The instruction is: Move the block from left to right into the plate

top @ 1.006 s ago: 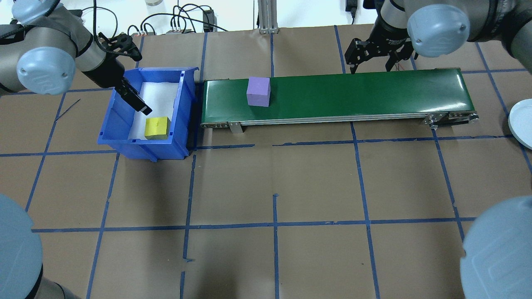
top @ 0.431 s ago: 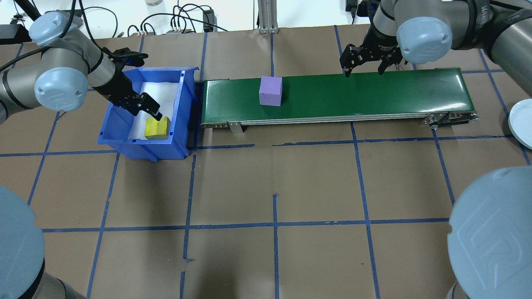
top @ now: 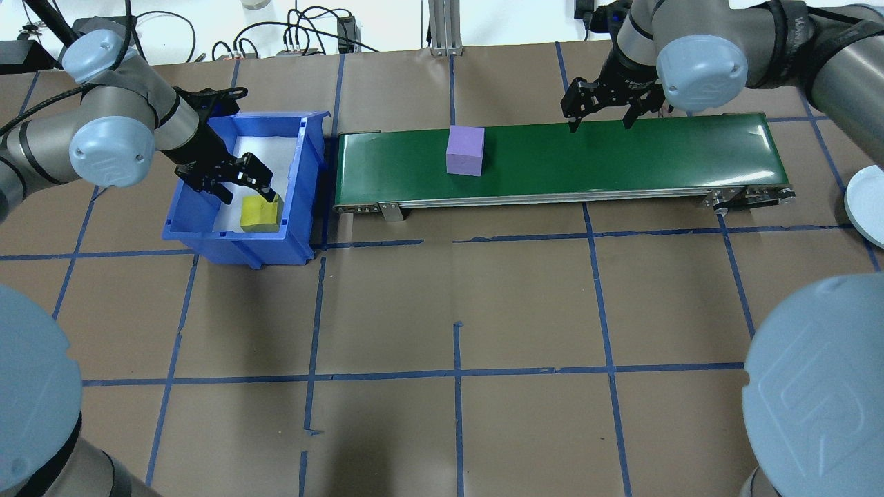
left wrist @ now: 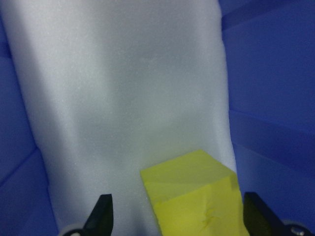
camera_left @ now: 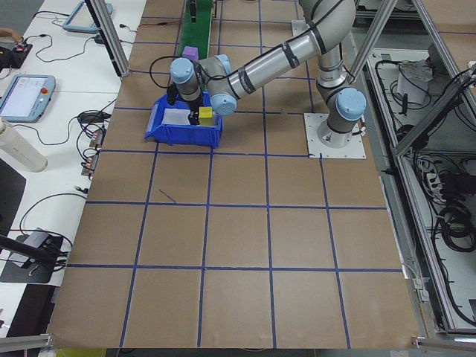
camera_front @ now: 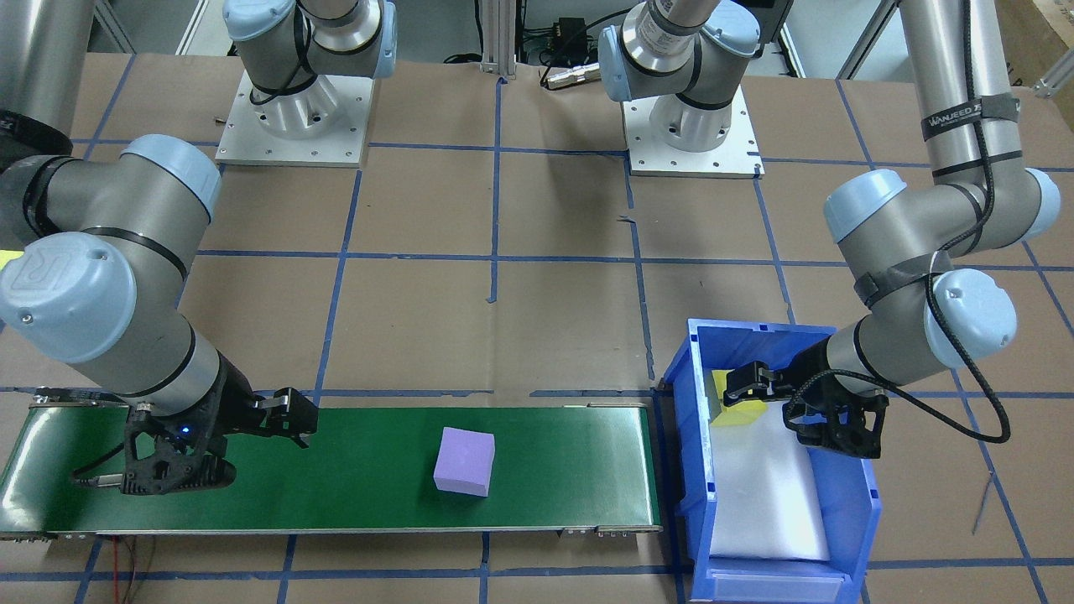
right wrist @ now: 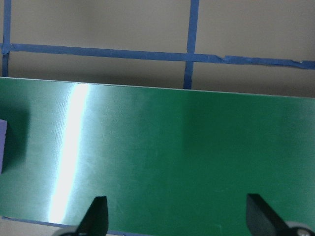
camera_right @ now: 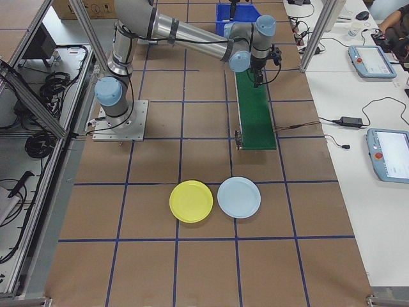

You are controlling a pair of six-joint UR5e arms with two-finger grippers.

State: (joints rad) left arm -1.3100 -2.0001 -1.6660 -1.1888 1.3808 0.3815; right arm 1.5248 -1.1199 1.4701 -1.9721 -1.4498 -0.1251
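Observation:
A yellow block [top: 260,212] lies on white foam in the blue bin [top: 305,207] at the left. My left gripper [top: 246,192] is open inside the bin, just over the block. In the left wrist view its fingertips [left wrist: 103,212] straddle the yellow block [left wrist: 197,196] without touching it. A purple block [top: 465,150] sits on the green conveyor belt [top: 621,159]. My right gripper [top: 599,123] hangs open and empty over the belt's far edge, to the right of the purple block. The yellow plate [camera_right: 191,201] lies beyond the belt's right end, seen whole only in the exterior right view.
A pale blue plate [camera_right: 239,197] lies beside the yellow one, and its edge [top: 867,206] shows at the overhead view's right border. The table is brown paper with a blue tape grid. Cables lie behind the bin and belt.
The purple block has travelled right along the belt. My left gripper has come down into the bin, over the yellow block. My right gripper has shifted slightly left.

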